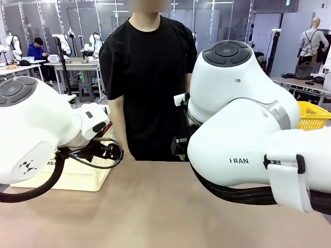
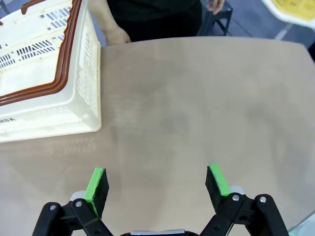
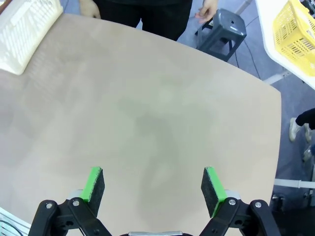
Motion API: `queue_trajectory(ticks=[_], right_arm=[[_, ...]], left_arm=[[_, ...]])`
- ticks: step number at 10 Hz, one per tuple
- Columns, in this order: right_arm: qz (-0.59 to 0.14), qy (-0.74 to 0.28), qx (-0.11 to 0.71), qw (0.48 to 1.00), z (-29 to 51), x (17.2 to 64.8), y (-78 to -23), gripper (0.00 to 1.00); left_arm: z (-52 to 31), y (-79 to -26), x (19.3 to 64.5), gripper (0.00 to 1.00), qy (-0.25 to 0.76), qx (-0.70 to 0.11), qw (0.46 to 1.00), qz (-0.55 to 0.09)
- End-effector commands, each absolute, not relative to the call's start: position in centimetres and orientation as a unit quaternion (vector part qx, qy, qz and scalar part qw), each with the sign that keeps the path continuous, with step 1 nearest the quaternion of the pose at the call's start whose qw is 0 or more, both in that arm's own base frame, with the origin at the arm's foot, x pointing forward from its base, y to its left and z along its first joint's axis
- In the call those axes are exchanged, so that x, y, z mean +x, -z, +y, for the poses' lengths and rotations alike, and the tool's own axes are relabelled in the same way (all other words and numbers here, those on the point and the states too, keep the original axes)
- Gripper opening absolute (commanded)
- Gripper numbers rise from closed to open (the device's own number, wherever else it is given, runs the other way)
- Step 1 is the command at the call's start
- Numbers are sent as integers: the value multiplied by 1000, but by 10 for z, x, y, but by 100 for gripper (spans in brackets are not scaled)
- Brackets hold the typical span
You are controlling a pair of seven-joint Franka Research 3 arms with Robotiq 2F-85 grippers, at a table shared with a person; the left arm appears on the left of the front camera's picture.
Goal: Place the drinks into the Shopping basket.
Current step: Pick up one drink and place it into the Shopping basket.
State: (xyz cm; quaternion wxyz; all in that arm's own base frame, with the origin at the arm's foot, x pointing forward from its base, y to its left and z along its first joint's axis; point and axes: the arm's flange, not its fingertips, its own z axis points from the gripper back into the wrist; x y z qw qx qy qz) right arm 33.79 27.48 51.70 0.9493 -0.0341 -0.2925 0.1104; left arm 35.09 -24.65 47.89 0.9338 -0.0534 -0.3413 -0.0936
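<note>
The cream Shopping basket (image 2: 59,93) with its brown rim stands on the table's left part; what shows of its inside is bare. It also shows behind the left arm as the cream basket (image 1: 77,175) and at a corner as the basket (image 3: 24,34). My left gripper (image 2: 156,184) hangs open above bare tabletop, to the right of the basket. My right gripper (image 3: 153,186) is open too, over the bare middle of the table. The drinks are out of view.
A person in a black shirt (image 1: 147,77) stands at the far edge, one hand (image 2: 115,35) near the basket. A yellow mesh basket (image 3: 295,34) sits on a side table at right. A grey stool (image 3: 224,32) stands beyond the table.
</note>
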Motion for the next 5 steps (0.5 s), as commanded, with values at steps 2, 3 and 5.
queue_trajectory(ticks=[2, 3, 5], right_arm=[[-284, -49, -6, 958, 281, 341, -513, 100], [-291, -48, -13, 955, 280, 344, -510, 100], [-293, -54, -18, 954, 278, 343, -507, 100]], left_arm=[[-261, -483, 348, 100, 58, -64, 937, -338], [-260, -481, 352, 100, 52, -70, 937, -338], [-259, -480, 350, 100, 67, -54, 935, -345]])
